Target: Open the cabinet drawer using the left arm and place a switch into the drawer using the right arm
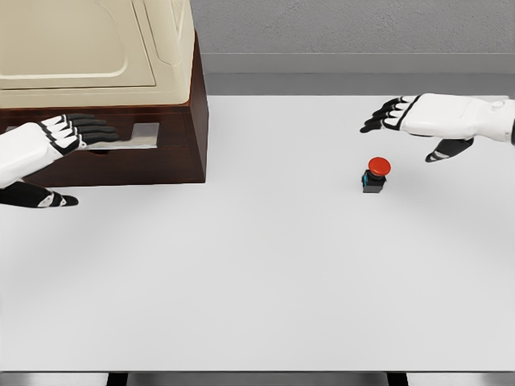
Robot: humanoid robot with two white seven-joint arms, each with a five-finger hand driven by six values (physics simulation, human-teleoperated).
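A dark wooden cabinet with a cream top stands at the table's back left. Its drawer front shows a pale handle slot. My left hand hovers in front of the drawer with fingers stretched toward the handle and thumb hanging below, open and grasping nothing. A small switch with a red button on a dark base stands on the table at the right. My right hand floats above and just right of the switch, fingers spread and open, not touching it.
The white table stretches wide in front, with its front edge near the picture's bottom. A grey wall runs behind the table.
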